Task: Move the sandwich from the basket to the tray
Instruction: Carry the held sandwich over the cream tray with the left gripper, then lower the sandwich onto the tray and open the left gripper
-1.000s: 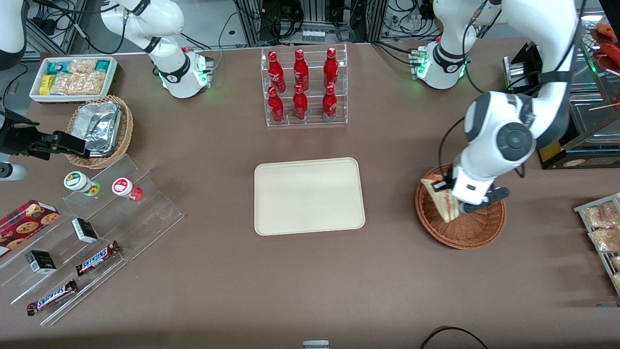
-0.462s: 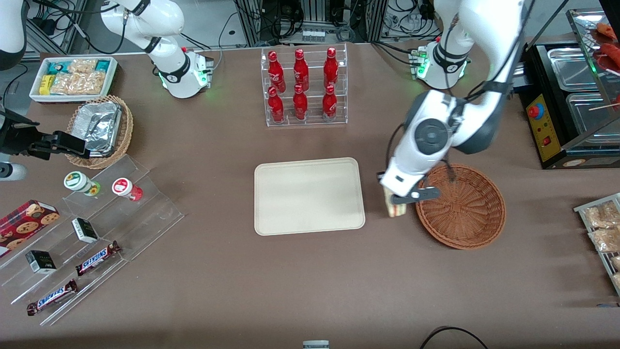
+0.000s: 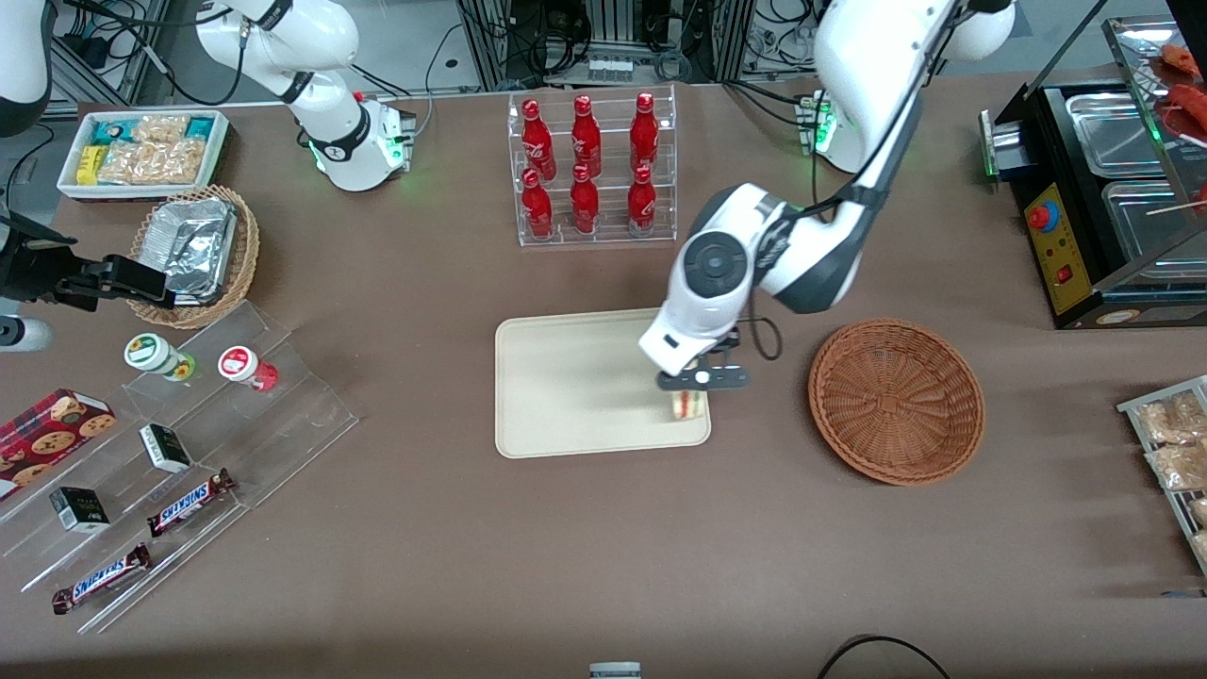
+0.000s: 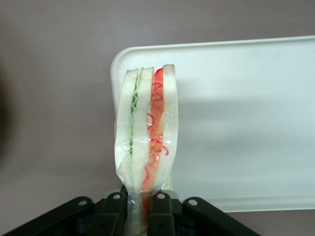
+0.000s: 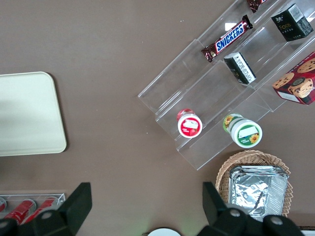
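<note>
Tray (image 3: 566, 377) now under end effector (image 3: 693, 389), sandwich (image 3: 689, 404)

Left arm (image 3: 754, 255): glossy white shell links, dark grey joint bands, round grey cap with black centre disc. Thin black cable looped beside wrist. Green indicator light at base. Gripper (image 3: 695, 382): matte black two-finger unit, silver screws in finger mounts.

1. Corner of the tray (image 5: 29, 115) sits bare on the brown tabletop (image 5: 113, 59).
2. Clear stepped rack (image 5: 231, 88) holds a Snickers bar (image 5: 230, 38), two little dark boxes and two round tubs.
3. Tan wicker basket (image 5: 253, 183) has crumpled foil inside.
</note>
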